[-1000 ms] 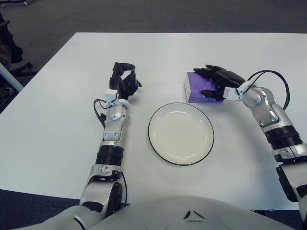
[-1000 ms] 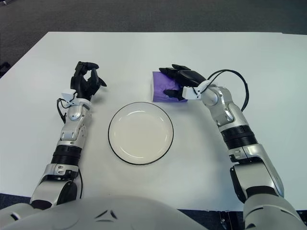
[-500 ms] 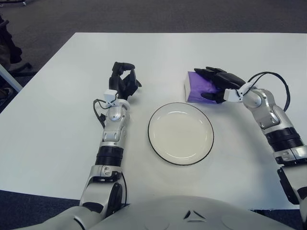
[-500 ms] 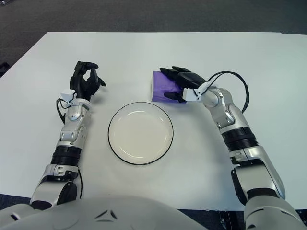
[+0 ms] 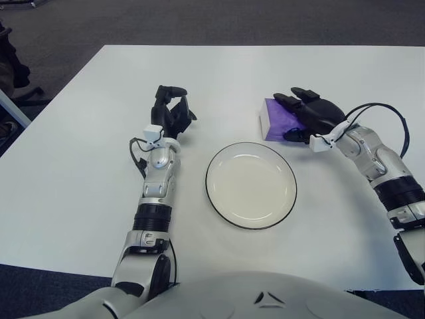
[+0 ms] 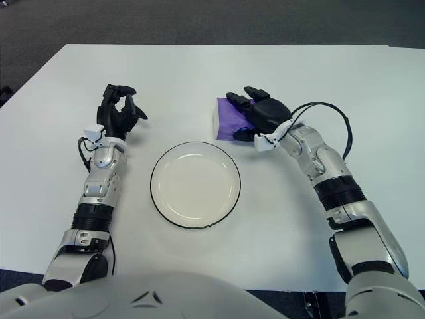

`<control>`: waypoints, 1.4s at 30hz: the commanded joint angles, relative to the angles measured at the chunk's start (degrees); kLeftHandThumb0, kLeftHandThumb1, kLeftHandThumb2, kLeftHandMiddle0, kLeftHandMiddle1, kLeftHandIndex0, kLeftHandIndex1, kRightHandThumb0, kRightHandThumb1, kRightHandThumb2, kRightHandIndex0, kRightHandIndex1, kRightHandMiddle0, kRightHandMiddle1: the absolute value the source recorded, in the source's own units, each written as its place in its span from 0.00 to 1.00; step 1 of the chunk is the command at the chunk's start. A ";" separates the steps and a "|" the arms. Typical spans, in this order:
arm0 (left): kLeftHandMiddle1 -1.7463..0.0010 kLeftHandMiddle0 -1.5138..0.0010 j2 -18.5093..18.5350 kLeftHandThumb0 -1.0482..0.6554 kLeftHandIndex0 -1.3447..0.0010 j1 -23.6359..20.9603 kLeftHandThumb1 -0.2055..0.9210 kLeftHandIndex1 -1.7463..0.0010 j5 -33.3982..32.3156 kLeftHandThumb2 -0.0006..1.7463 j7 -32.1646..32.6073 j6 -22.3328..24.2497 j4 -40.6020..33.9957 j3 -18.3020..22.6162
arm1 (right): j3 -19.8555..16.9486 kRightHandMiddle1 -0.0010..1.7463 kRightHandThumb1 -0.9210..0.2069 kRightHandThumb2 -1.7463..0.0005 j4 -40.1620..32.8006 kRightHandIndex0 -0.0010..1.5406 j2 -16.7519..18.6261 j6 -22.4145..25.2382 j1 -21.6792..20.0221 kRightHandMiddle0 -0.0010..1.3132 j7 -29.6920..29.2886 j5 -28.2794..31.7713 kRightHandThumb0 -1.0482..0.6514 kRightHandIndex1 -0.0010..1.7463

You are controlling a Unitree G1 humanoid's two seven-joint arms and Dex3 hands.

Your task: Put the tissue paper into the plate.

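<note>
White table (image 5: 80, 166) over dark carpet | plate (image 5: 251, 185) near the front edge, centred, bare | purple tissue pack (image 5: 277, 119) just beyond the plate's right rim, toward the table's right edge | right hand (image 5: 311, 114) lies over the pack, fingers wrapped on it | left hand (image 5: 170, 113) left of plate, fingers curled, holding nothing

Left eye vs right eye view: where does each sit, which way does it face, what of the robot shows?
Left eye view: head camera, facing forward and down at the white table; shows both arms and the torso's top edge.
Right eye view: same head, slightly to the right, same direction; same body parts, shifted left.
Shared: plate, purple tissue pack under the right hand, left hand left of the plate.
</note>
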 commanded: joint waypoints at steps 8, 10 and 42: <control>0.00 0.43 -3.47 0.40 0.79 10.45 0.88 0.00 0.82 0.40 0.70 0.75 4.16 -1.15 | 0.13 0.87 0.00 0.75 3.85 0.17 -2.48 -1.44 0.87 0.22 0.93 0.61 0.81 0.95; 0.00 0.43 -3.49 0.40 0.79 10.43 0.88 0.00 0.81 0.39 0.71 0.77 4.19 -1.15 | 0.09 0.91 0.11 0.63 4.67 0.15 -2.55 -1.65 0.34 0.23 1.15 0.80 0.70 0.98; 0.00 0.42 -3.11 0.40 0.79 9.57 0.88 0.00 0.53 0.40 0.28 0.41 5.47 -0.75 | -13.28 0.98 0.54 0.25 -0.83 0.37 2.47 -8.40 -1.48 0.35 4.50 27.41 0.62 1.00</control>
